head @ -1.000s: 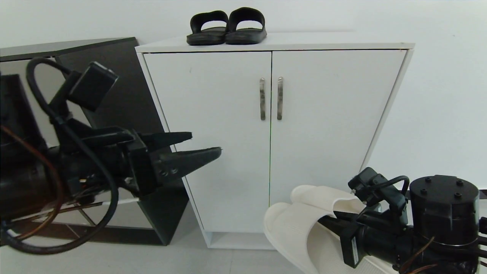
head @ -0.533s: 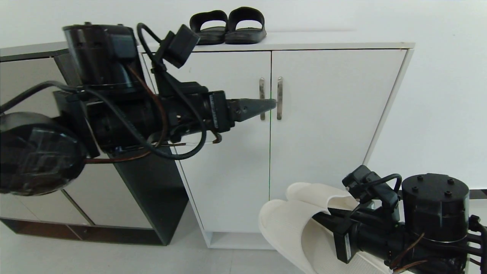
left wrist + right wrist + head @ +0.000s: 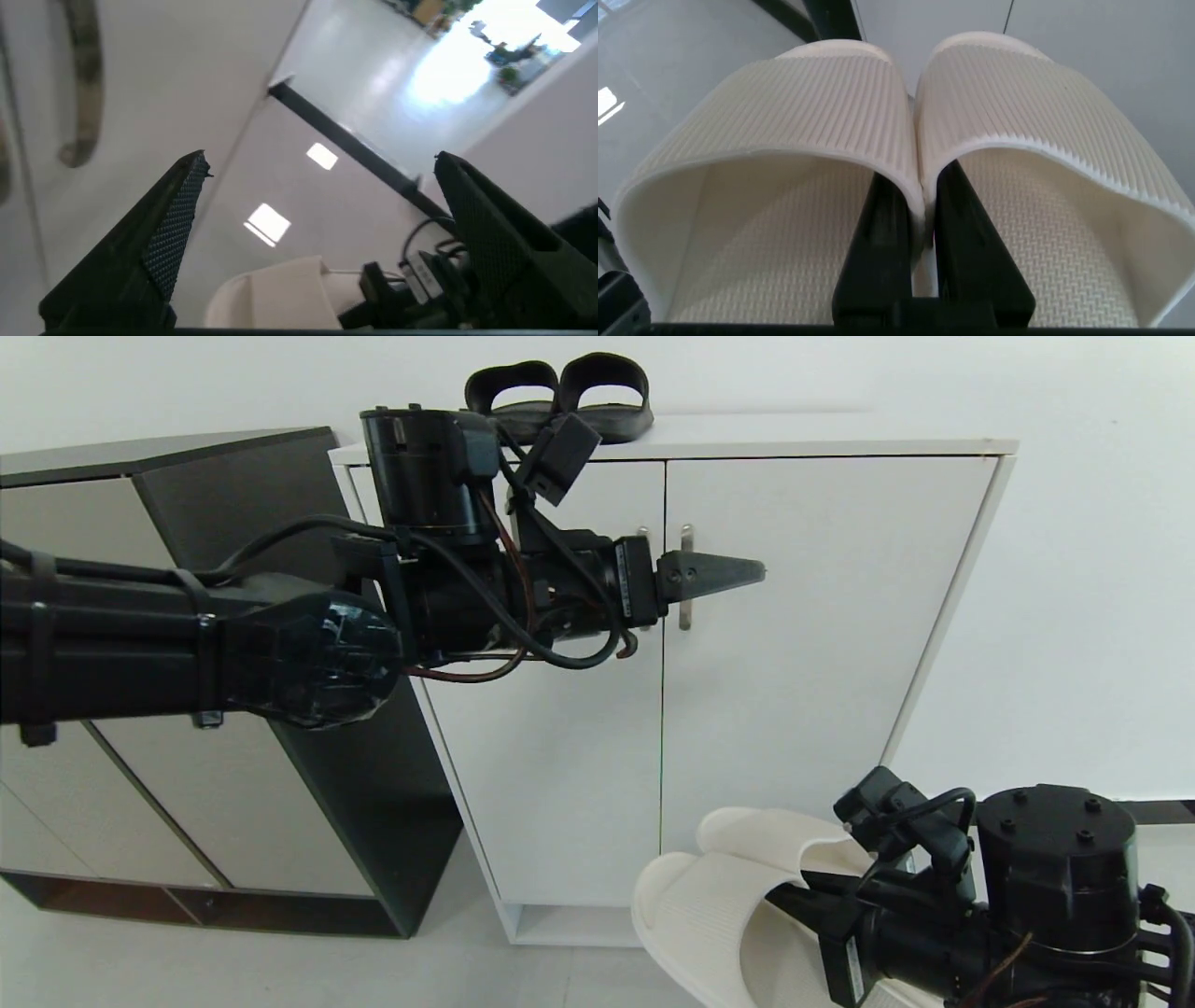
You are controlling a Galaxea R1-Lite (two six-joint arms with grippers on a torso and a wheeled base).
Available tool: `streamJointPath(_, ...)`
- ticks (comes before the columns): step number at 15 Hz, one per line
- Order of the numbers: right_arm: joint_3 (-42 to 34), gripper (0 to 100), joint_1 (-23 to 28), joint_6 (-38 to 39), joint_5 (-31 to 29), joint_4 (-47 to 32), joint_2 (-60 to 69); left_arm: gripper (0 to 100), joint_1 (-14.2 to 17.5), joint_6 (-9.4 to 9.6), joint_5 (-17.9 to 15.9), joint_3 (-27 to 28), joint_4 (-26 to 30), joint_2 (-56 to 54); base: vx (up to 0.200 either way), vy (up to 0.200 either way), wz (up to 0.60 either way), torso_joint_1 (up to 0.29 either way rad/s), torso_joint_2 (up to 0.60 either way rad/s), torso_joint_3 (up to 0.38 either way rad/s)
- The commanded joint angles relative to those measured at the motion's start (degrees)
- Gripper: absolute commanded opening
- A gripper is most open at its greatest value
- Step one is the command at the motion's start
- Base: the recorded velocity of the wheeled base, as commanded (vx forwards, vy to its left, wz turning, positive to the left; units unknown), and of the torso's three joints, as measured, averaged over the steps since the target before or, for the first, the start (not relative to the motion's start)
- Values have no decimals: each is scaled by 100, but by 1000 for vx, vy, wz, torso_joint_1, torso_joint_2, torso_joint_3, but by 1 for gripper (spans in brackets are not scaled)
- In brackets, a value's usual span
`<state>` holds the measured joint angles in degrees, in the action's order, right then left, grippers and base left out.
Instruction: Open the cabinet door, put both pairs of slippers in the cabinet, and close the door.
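The white cabinet (image 3: pixel 822 616) stands with both doors closed. A pair of black slippers (image 3: pixel 597 383) rests on its top, partly behind my left arm. My left gripper (image 3: pixel 714 574) is open at handle height, its tips just past the right door's handle (image 3: pixel 686 611). In the left wrist view the open gripper (image 3: pixel 320 161) holds nothing, and a handle (image 3: pixel 79 93) lies off to one side. My right gripper (image 3: pixel 920 201) is shut on the touching inner edges of the white slippers (image 3: pixel 1018 103). It holds the white slippers (image 3: pixel 719 905) low in front of the right door.
A dark cabinet (image 3: pixel 233 476) stands against the white one's left side. Bare grey floor (image 3: pixel 280 971) lies in front of both. A white wall (image 3: pixel 1102 569) runs to the right of the cabinet.
My left arm has risen from low on the left and swung right, across the left door to the handles. The right arm with the white slippers has shifted slightly left.
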<state>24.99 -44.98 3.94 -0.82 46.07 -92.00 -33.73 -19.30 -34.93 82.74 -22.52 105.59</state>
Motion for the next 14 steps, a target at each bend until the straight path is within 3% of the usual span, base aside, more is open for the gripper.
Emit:
streamJointPath(1, -3, 0, -2, 2, 3, -1, -28, 100, 121, -250, -366, 129, -7, 190, 0, 0, 0, 0, 0, 0)
streamJointPath(2, -12, 0, -2, -7, 3, -1, -19, 100, 130, -232, -234, 225, -34, 348, 0, 0, 0, 0, 0, 0)
streamJointPath(3, -12, 0, -2, 2, 3, -1, -19, 100, 121, -171, 197, 357, -51, 480, 0, 0, 0, 0, 0, 0)
streamJointPath(5, -12, 0, -2, 2, 11, -1, -37, 100, 77, 31, 302, 419, -51, 480, 0, 0, 0, 0, 0, 0)
streamJointPath(7, -12, 0, -2, 2, 11, -19, -46, 100, 33, 31, 416, 638, -34, 541, 0, 0, 0, 0, 0, 0)
streamJointPath(9, -12, 0, -2, 2, 11, -1, -125, 100, -72, 31, 917, 1174, 2, 858, 0, 0, 0, 0, 0, 0)
streamJointPath(14, -12, 0, 16, 2, 3, 78, -134, 100, 42, 31, 935, 1271, 142, 858, 0, 0, 0, 0, 0, 0)
